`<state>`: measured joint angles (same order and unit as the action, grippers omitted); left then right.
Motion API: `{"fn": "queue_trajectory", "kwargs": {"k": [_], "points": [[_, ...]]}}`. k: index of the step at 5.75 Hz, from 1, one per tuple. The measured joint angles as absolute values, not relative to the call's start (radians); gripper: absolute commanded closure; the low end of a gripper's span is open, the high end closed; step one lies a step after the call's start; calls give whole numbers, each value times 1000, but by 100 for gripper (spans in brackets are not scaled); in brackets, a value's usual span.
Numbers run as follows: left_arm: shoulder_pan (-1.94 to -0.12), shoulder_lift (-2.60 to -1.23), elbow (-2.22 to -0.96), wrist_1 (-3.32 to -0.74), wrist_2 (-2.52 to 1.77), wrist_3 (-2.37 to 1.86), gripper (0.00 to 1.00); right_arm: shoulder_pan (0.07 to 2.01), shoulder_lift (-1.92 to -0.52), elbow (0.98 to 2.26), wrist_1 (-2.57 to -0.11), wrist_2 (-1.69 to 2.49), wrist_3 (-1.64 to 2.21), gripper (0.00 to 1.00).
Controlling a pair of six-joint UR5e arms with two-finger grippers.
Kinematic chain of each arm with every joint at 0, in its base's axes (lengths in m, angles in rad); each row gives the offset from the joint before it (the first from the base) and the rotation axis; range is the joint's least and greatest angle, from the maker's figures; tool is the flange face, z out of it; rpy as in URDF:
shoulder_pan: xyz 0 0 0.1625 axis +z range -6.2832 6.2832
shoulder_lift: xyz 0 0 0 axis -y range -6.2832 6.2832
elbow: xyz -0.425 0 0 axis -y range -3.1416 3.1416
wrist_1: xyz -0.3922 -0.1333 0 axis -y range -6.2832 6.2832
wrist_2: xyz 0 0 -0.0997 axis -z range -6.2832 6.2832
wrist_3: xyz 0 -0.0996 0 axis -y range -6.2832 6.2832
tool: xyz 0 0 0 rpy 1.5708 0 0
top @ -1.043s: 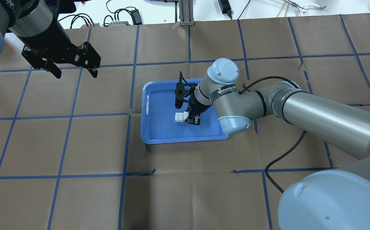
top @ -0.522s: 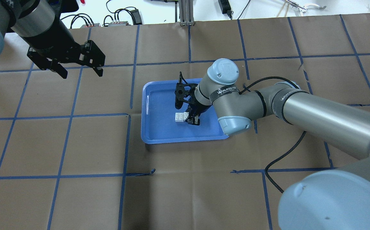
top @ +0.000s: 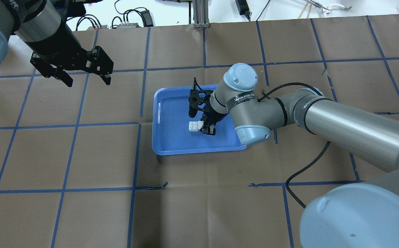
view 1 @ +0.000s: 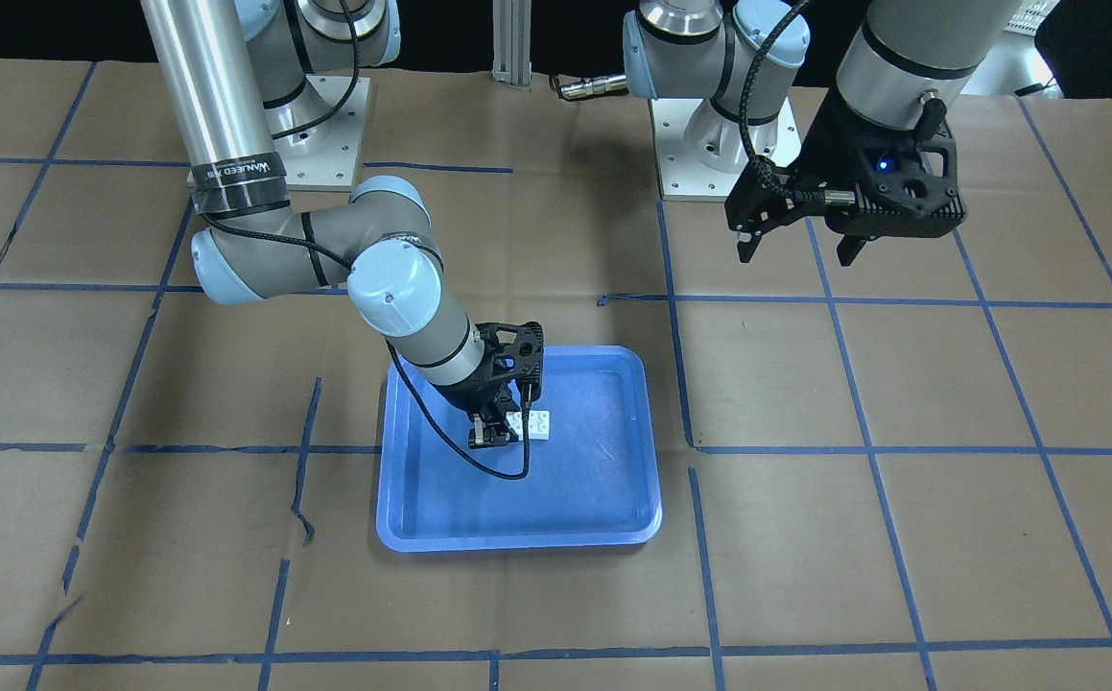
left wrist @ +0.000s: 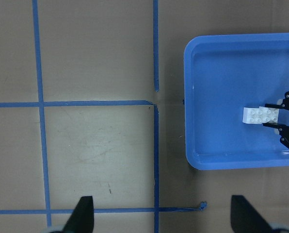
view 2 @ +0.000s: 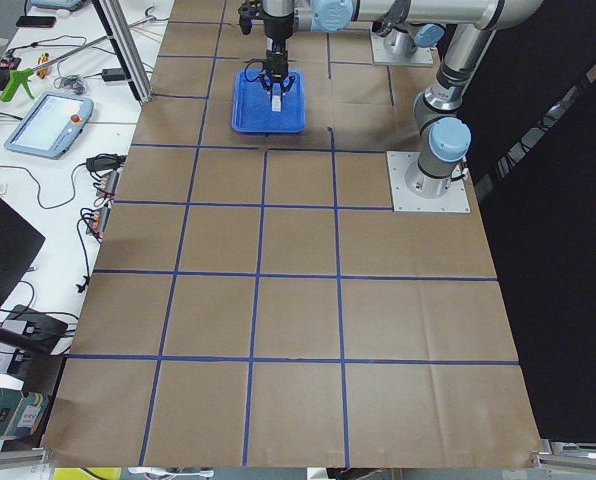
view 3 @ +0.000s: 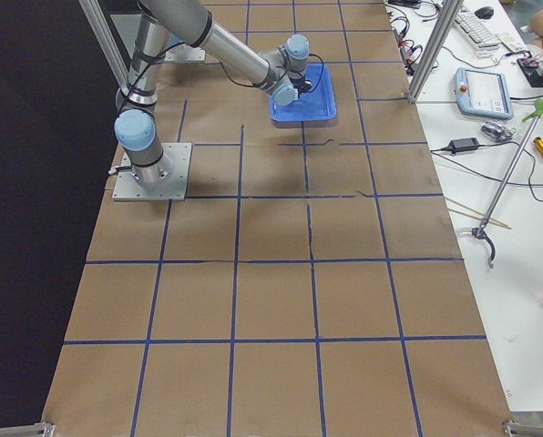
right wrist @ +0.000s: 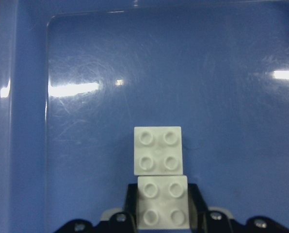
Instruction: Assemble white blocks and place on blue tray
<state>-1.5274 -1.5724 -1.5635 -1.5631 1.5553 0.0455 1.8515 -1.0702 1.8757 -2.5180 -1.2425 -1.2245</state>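
Two white blocks (top: 193, 126), joined side by side, are down in the blue tray (top: 171, 113). My right gripper (top: 204, 126) is shut on the nearer block; in the right wrist view the fingers flank it (right wrist: 163, 213) and the other block (right wrist: 158, 150) juts out ahead. The blocks also show in the front view (view 1: 532, 423) and the left wrist view (left wrist: 261, 115). My left gripper (top: 87, 82) is open and empty, high over the paper far to the tray's left; it also shows in the front view (view 1: 795, 257).
Brown paper with blue tape lines covers the table. A black cable (top: 306, 165) from the right arm hangs in the air. Both arm bases (view 1: 719, 144) stand at the robot's edge. A bench with a tablet (view 2: 48, 110) lies beyond the far edge.
My left gripper has shifted a little to the right, still open. The right gripper and the white blocks have not moved.
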Motion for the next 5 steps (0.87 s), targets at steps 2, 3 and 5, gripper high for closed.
{"fn": "queue_trajectory", "kwargs": {"k": [2,3,5], "points": [[-1528,-1622,-1557,-1565,1555,44,0,1852,-1069,1875,-2518,-1241,-1225,41],[-1528,-1648,-1551,-1563,1549,46,0,1852,-1068,1876,-2517,-1241,-1226,41],[-1532,-1663,-1555,-1486,1529,43,0,1852,-1068,1875,-2516,-1241,-1225,26]]}}
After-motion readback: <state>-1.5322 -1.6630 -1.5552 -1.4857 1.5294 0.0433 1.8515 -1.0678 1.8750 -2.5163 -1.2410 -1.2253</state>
